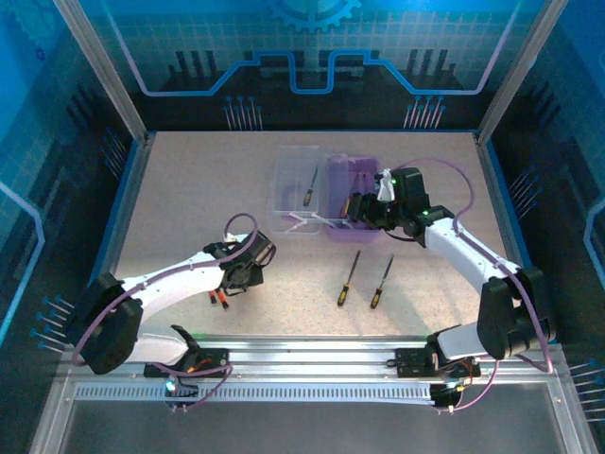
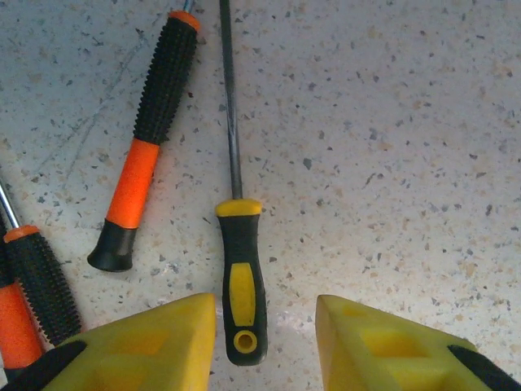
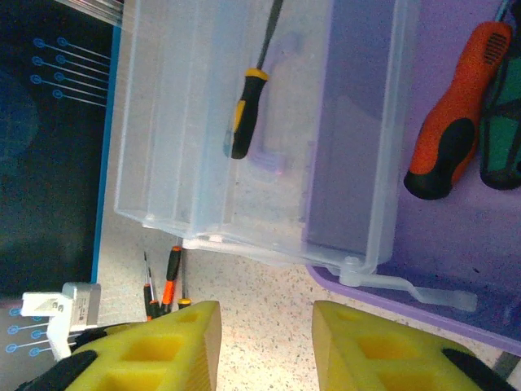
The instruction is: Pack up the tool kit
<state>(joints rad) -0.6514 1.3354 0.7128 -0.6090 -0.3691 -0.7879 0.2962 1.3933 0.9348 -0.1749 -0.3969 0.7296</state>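
Left wrist: yellow-black screwdriver (image 2: 242, 301) between left gripper (image 2: 265, 326) fingers.

Bench (image 2: 391, 163): pale cream, peppered with grey and dark flecks.

Left end effector (image 2: 264, 301): bright yellow fingers, black at the lower corners. Right end effector (image 3: 265, 309): same yellow and black.

Yellow-black screwdriver (image 2: 242, 301): black handle, yellow collar, yellow inlay stripe, dark steel shaft.

Orange screwdriver (image 2: 146, 147): black grip with a dotted knurl pattern, orange waist and collar, black butt.

Case (image 3: 488, 244): translucent purple. Lid (image 3: 179, 122): clear, faintly milky.

Orange-and-black handle (image 3: 456, 122) and green handle (image 3: 501, 138) against the purple.

Backdrop (image 1: 302, 57): blue grid, lighter blue circuit-style lines.

Arms (image 1: 180, 279): white shells, black joints. Cable (image 1: 241, 219): purple.
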